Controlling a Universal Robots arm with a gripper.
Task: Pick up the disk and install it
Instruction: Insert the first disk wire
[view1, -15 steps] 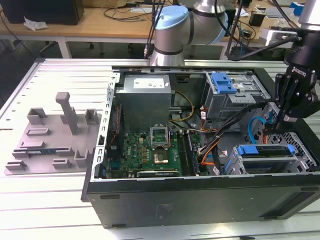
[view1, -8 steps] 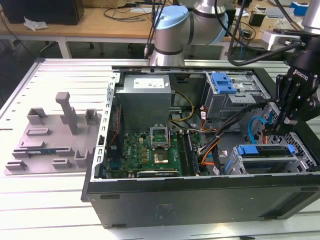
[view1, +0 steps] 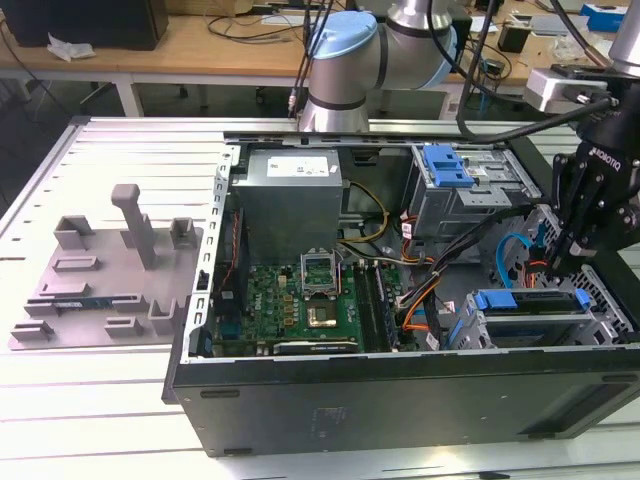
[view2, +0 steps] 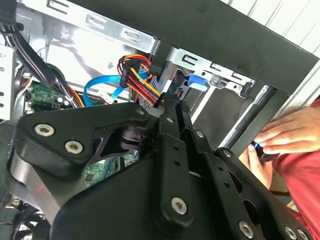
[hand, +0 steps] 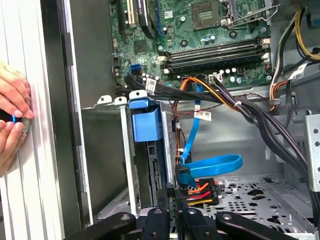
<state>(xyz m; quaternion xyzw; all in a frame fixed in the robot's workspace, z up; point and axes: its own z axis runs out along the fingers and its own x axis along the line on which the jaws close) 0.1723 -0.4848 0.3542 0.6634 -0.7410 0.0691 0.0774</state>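
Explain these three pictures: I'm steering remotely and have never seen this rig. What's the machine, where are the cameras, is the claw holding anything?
The machine is a robot arm with a claw. The exterior view, from a camera off the arm, shows an open computer case on a table, a grey fixture tray at that view's left. Both wrist views come from cameras on the arm. The claw hangs beside the disk, seated in its metal cage. What it holds, I cannot tell. A person's hands are outside the case.
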